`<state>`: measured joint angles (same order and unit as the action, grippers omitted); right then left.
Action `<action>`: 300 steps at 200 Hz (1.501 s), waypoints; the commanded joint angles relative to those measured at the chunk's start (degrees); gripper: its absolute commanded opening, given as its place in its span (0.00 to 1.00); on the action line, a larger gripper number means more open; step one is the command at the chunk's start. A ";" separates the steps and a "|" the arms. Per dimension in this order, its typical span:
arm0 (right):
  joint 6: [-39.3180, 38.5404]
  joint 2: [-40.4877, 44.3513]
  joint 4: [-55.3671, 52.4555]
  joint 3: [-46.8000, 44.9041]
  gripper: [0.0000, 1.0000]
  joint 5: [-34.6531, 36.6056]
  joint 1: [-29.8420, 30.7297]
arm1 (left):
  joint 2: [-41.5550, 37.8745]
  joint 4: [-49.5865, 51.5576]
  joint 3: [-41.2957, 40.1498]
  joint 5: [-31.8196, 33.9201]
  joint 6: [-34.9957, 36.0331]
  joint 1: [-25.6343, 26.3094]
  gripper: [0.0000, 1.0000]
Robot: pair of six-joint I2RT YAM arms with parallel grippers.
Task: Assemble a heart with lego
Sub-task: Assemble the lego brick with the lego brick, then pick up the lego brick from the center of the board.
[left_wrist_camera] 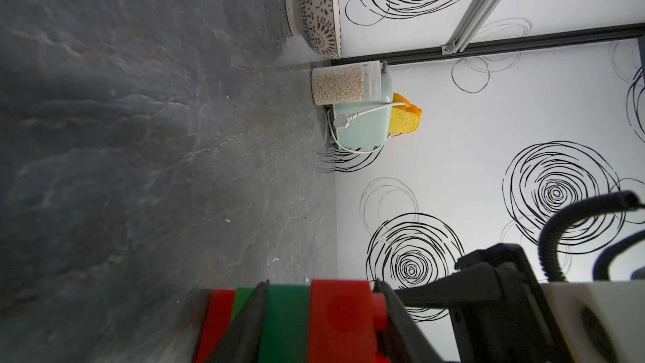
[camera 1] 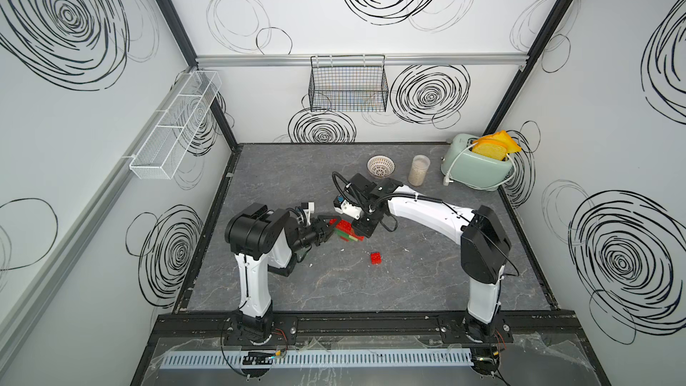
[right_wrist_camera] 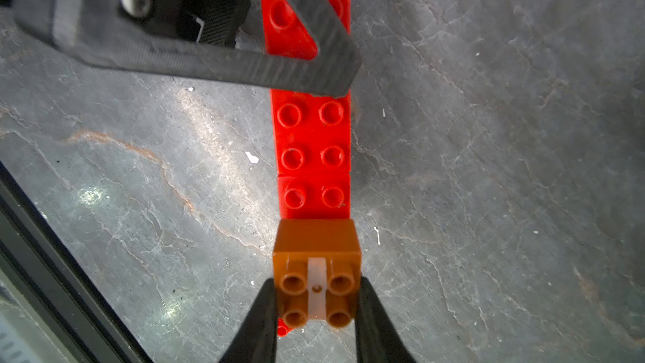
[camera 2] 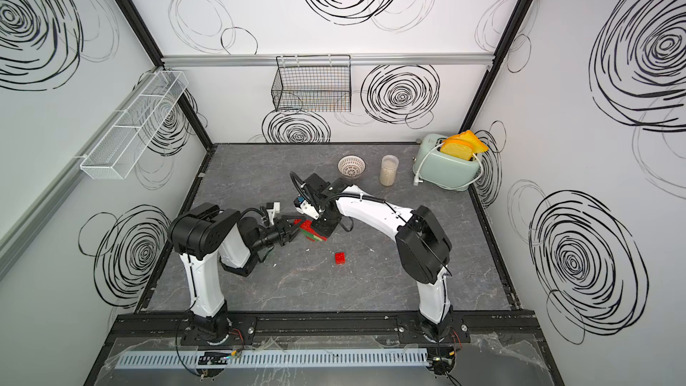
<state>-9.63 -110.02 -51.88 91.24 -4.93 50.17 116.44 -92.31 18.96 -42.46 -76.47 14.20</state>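
We steady the heart for an orange-brown brick.
Left gripper clamps it from the side; right gripper pinches the brick, seemingly seating it.

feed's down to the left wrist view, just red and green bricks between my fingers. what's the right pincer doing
Observer: The right pincer is shut on an orange brick at one end of the red top row of the heart.
Operator: any loose bricks
Observer: One red brick lies alone on the table, nearer the arm bases than the heart.
Operator: room left on that top row
Observer: Six red studs show bare next to the orange brick.
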 commanded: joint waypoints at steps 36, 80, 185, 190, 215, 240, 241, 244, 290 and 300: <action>-1.12 -6.24 -3.83 0.36 0.24 0.65 1.07 | 1.42 -11.66 -1.18 0.77 0.92 -0.40 0.21; -4.34 -9.56 -5.74 1.12 0.24 0.03 0.94 | 1.67 -11.67 -0.88 0.57 0.84 -0.40 0.21; 1.52 5.80 7.94 -0.35 0.68 -2.35 -1.78 | 1.59 -11.69 -0.97 0.05 0.92 -1.45 0.21; 2.06 7.71 8.80 -1.28 0.70 -2.71 -1.96 | 1.57 -11.67 -1.02 0.07 0.92 -1.48 0.21; 4.43 13.05 9.88 -6.27 0.75 -3.54 -2.27 | 1.50 -11.66 -1.11 0.09 0.84 -1.64 0.21; 7.33 15.23 10.07 -12.79 0.76 -2.69 -2.27 | 1.03 -11.66 -1.10 0.27 0.70 -1.66 0.21; 7.47 15.34 10.19 -13.08 0.76 -2.62 -2.27 | 1.00 -11.66 -1.07 0.27 0.70 -1.64 0.21; 7.98 15.54 10.40 -14.03 0.76 -2.55 -2.23 | 0.94 -11.68 -1.05 0.35 0.63 -1.67 0.21; 18.93 20.49 17.20 -27.41 0.77 2.33 0.08 | -0.07 -11.66 -1.53 0.53 0.45 -2.10 0.21; 21.98 21.41 18.86 -30.11 0.77 3.85 1.15 | -0.08 -11.67 -1.51 0.58 0.40 -2.07 0.21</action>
<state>3.20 -92.09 -37.67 65.49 -5.13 49.12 116.11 -92.29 18.65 -43.22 -76.51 13.08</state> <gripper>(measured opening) 0.766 0.470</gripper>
